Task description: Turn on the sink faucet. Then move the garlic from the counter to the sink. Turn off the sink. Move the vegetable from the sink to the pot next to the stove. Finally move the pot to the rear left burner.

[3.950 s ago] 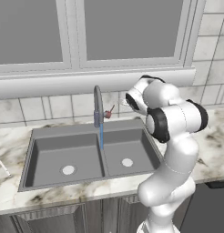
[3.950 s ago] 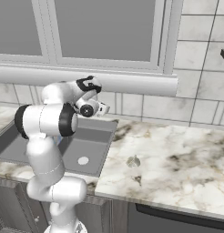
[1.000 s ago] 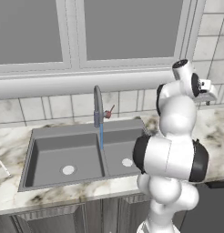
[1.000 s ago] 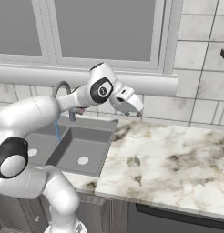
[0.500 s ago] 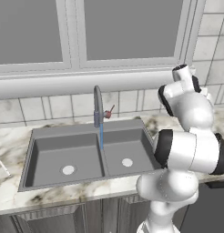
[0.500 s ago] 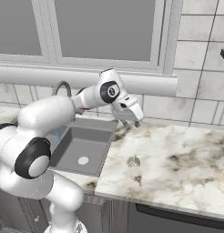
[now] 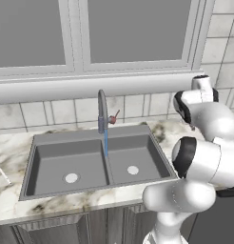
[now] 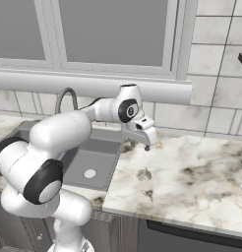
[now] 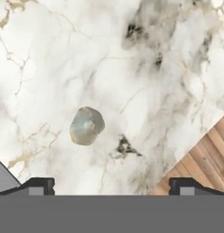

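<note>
Water running in a thin blue stream point(image 7: 106, 142) from curved grey metal faucet point(image 7: 101, 109) into dark grey double-basin sink point(image 7: 92, 162), far left. Further right, on white veined marble counter point(image 8: 192, 182), small pale grey-green garlic bulb point(image 9: 87, 125), lying just beyond sink's edge. Above it, two-finger dark-tipped gripper point(image 9: 112, 185), tips spread wide, clamped on nothing. Likely light, firm, rounded, papery-skinned and prone to rolling; best pinched across widest middle, tips low on both flanks, squeezed gently.
</note>
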Motion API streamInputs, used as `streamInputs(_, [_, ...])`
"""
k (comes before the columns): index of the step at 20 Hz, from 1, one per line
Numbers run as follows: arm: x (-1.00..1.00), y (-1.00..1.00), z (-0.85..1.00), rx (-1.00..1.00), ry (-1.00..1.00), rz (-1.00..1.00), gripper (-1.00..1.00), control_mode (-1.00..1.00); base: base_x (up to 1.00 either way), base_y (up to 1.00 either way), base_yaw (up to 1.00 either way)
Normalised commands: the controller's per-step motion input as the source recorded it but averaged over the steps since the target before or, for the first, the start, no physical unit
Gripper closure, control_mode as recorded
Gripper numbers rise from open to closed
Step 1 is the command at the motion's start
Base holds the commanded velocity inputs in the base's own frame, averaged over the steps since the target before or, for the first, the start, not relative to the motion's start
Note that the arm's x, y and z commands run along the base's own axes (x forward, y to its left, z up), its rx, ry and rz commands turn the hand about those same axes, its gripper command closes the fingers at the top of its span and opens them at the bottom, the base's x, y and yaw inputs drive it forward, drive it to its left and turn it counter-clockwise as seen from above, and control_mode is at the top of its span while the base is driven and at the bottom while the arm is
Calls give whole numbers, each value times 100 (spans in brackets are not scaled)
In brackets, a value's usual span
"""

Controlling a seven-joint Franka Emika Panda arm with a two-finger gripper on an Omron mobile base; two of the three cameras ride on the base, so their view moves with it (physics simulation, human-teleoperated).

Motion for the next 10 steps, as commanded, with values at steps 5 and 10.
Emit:
streamInputs(5, [0, 0, -41, 5, 0, 0, -100, -100, 0, 0, 0])
streamInputs(10, [0, 0, -47, 2, 0, 0, -100, -100, 0, 0, 0])
